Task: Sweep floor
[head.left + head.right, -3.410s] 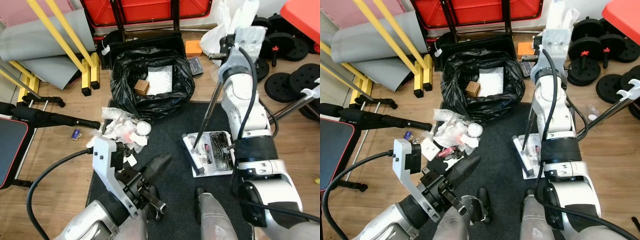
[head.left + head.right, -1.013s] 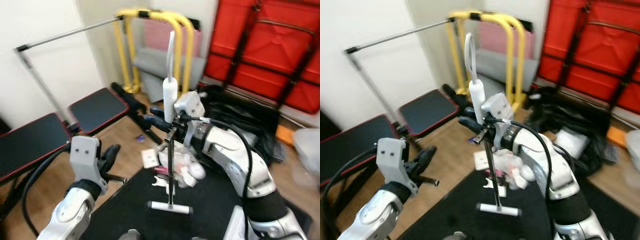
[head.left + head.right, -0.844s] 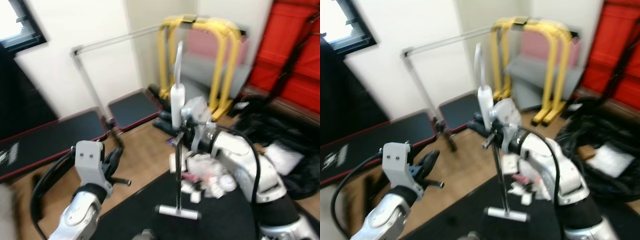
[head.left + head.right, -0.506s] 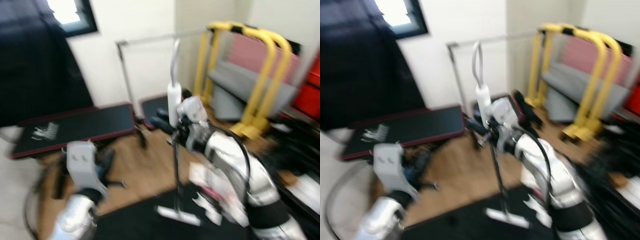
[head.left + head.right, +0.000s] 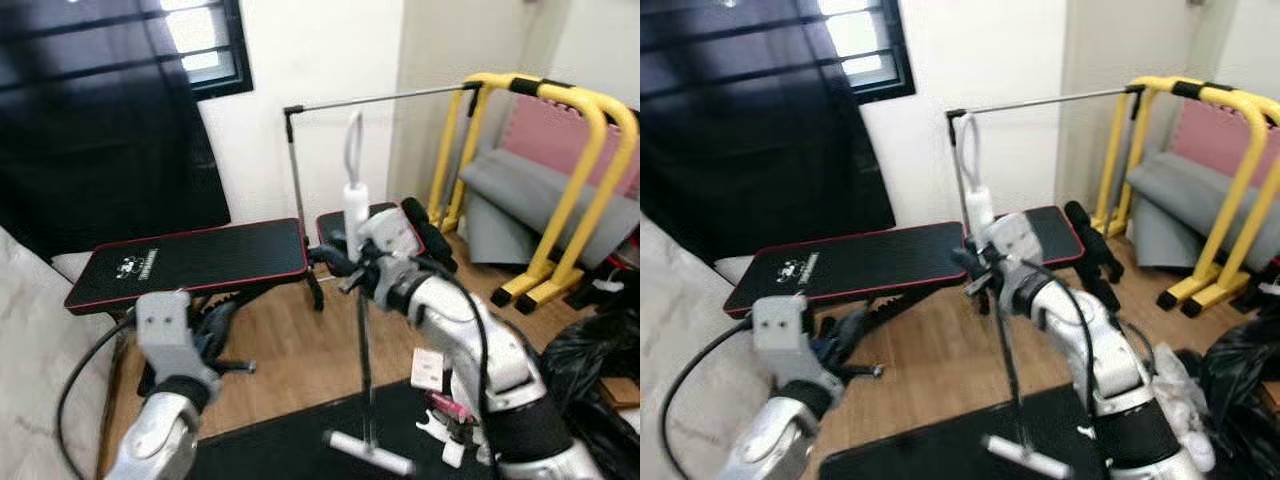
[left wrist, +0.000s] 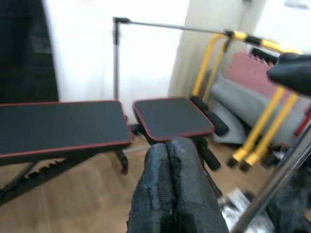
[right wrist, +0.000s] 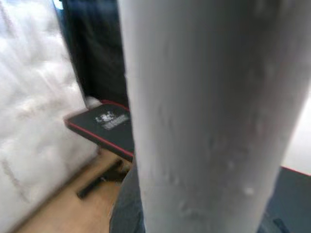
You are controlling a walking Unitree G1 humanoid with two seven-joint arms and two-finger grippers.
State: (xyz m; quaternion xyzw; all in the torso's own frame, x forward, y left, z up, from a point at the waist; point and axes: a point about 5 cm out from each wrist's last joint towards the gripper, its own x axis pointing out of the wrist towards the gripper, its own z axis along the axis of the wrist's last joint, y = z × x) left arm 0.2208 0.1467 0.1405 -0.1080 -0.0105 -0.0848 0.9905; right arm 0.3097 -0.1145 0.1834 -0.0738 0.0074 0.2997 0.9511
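The right gripper (image 5: 345,268) is clamped on the broom (image 5: 362,340), just below its white grip with the loop on top. The broom stands almost upright in the middle of the scene, in front of the robot. Its thin metal pole goes down to a white head, which is at the far edge of the black mat (image 5: 290,445) on the wooden floor (image 5: 290,350). In the right wrist view the white grip (image 7: 204,116) is very close to the camera.

The left gripper (image 5: 213,325) is raised on the left, over the wooden floor, and holds nothing. In the left wrist view its two black fingers (image 6: 160,189) are pressed together.

Behind the broom, farther from the robot, stands a black weight bench with red edges (image 5: 190,262). A thin metal bar stand (image 5: 380,98) is behind it, against the white wall. A dark window (image 5: 110,100) is at the far left. Yellow frames (image 5: 545,170) and grey mats (image 5: 520,195) are at the far right. Near the right edge lies a black trash bag (image 5: 590,350), and some small white and pink litter (image 5: 445,410) lies on the floor just beside the right arm.
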